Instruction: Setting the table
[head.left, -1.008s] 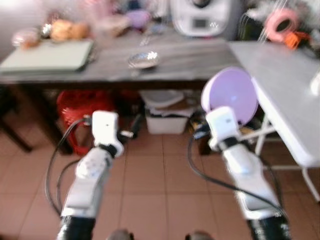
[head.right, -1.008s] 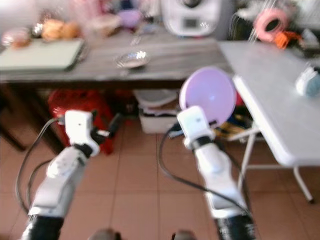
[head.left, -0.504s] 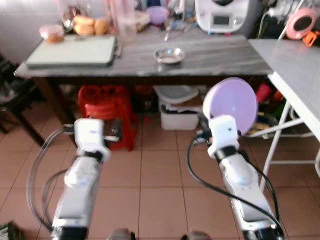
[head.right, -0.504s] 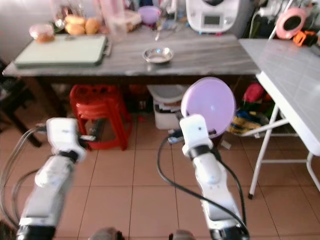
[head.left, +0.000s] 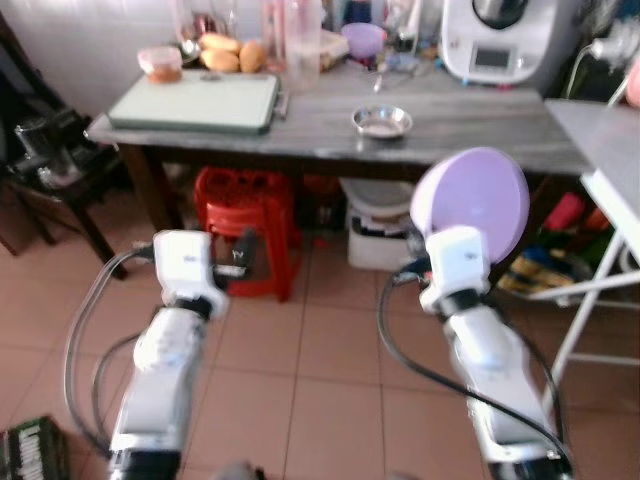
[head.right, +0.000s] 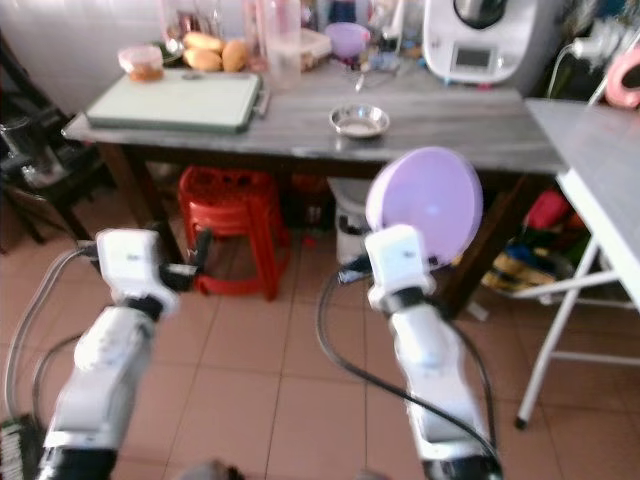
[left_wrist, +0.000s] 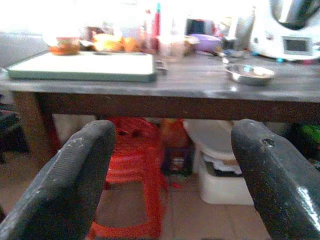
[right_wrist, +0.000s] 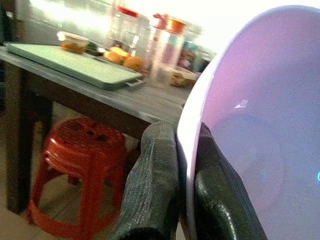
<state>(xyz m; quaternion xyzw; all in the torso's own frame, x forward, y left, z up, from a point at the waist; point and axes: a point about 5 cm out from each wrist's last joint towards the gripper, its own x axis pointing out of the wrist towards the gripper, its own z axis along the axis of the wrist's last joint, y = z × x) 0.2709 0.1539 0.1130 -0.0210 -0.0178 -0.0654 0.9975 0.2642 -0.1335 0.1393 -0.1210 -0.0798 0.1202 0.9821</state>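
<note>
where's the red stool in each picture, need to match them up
Left eye: red stool under the table, left of centre.
Right eye: under the table, left of centre.
Left wrist: between the two fingers.
Right wrist: lower left.
Shared landmark: green tray above it.

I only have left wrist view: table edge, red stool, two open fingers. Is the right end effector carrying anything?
Observer: Yes. The right end effector is shut on the rim of a lilac bowl, held upright on edge.
Operator: Where is the bowl relative to the table?
Observer: In front of the grey wooden table and higher than its top, over the tiled floor.
Operator: Anything on the table beyond my view's right edge?
Observer: A white kitchen appliance stands at the back, and a white folding table adjoins on the robot's right.
</note>
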